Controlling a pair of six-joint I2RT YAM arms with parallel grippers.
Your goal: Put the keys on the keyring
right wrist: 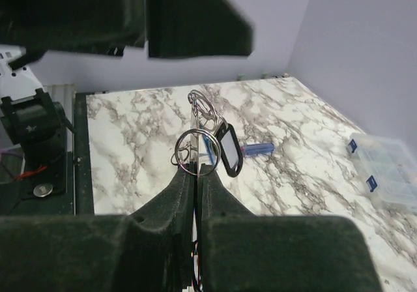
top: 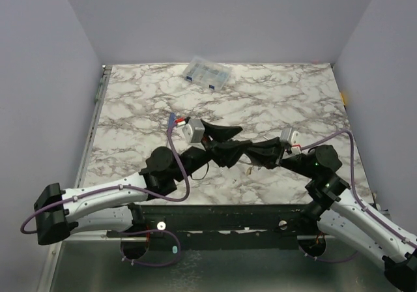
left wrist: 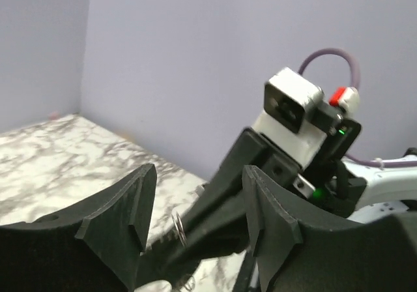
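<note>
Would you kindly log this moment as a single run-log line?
left jaws: open | right jaws: shut on metal rings carrying black-tagged key | screwdriver: lying on table

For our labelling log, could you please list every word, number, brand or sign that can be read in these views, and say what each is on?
No text can be read in any view.
Black key tag: pale panel, nothing legible on it.
Clear compartment box: blue patches, too small to read.
Wrist camera housing: no marking visible.
</note>
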